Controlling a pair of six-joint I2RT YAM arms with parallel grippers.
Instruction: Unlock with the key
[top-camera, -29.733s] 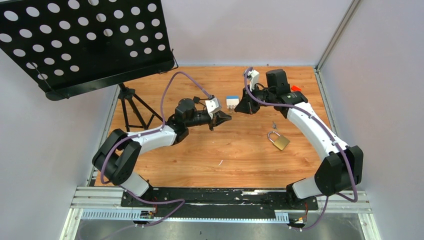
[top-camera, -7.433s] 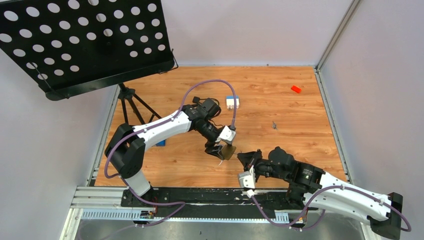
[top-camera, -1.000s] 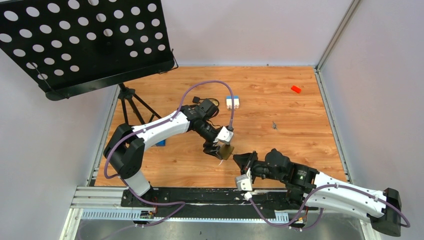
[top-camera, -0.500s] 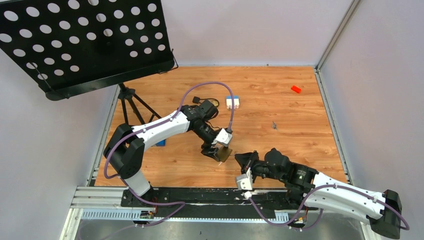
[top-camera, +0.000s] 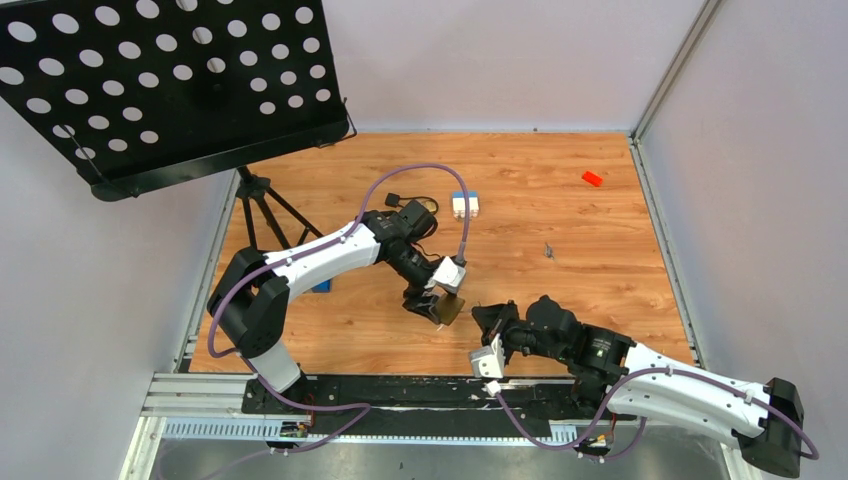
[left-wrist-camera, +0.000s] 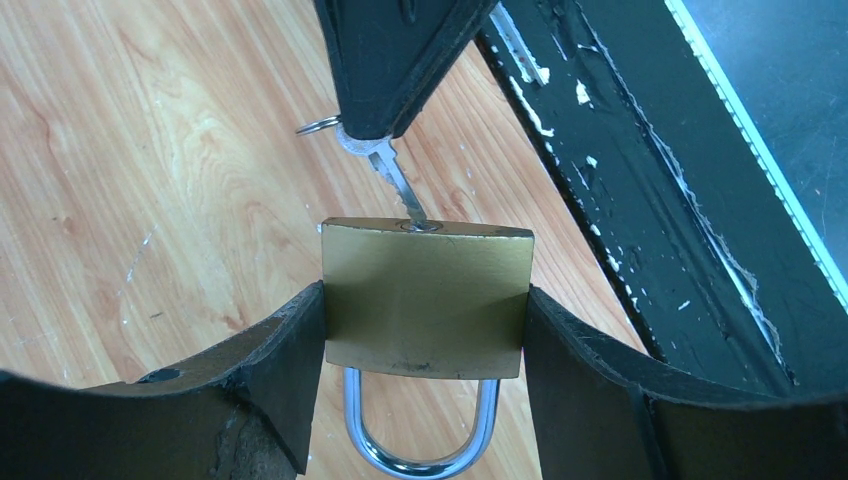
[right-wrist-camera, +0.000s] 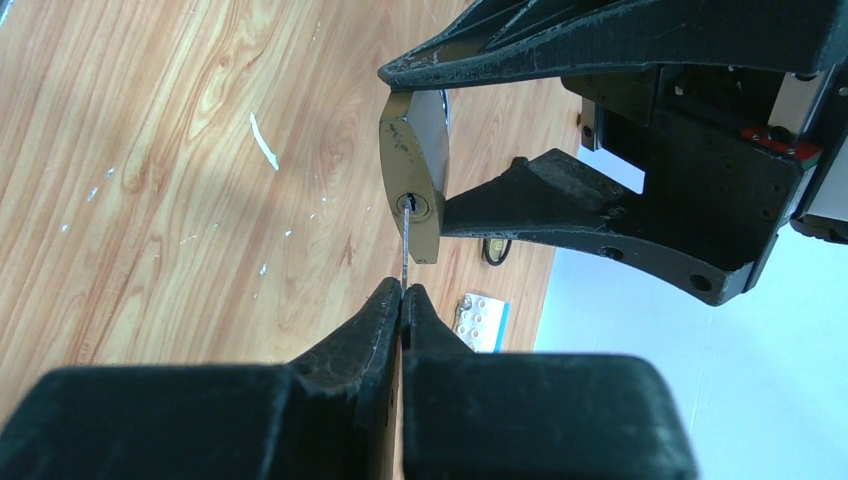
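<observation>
The brass padlock (left-wrist-camera: 425, 300) is clamped by its sides in my left gripper (left-wrist-camera: 422, 310), well above the wooden table, keyhole end pointing away from the wrist. Both legs of its steel shackle (left-wrist-camera: 420, 445) run into the body. My right gripper (right-wrist-camera: 402, 290) is shut on the key (right-wrist-camera: 405, 250), a thin grey blade whose tip sits in the keyhole of the padlock (right-wrist-camera: 412, 190). In the left wrist view the key (left-wrist-camera: 398, 183) slants down from the right gripper's tip to the lock's top edge. From above, the two grippers (top-camera: 437, 303) (top-camera: 483, 318) meet at the padlock (top-camera: 451, 309) near the table's front.
A black perforated music stand (top-camera: 170, 80) on a tripod (top-camera: 262, 205) fills the back left. A white and blue block (top-camera: 464, 205), a red block (top-camera: 592, 178) and a small grey metal piece (top-camera: 548, 250) lie on the table. The black base rail (top-camera: 420, 390) runs along the near edge.
The right gripper has moved down and toward the front of the table. The left gripper has also moved down and forward, and now holds the lock.
</observation>
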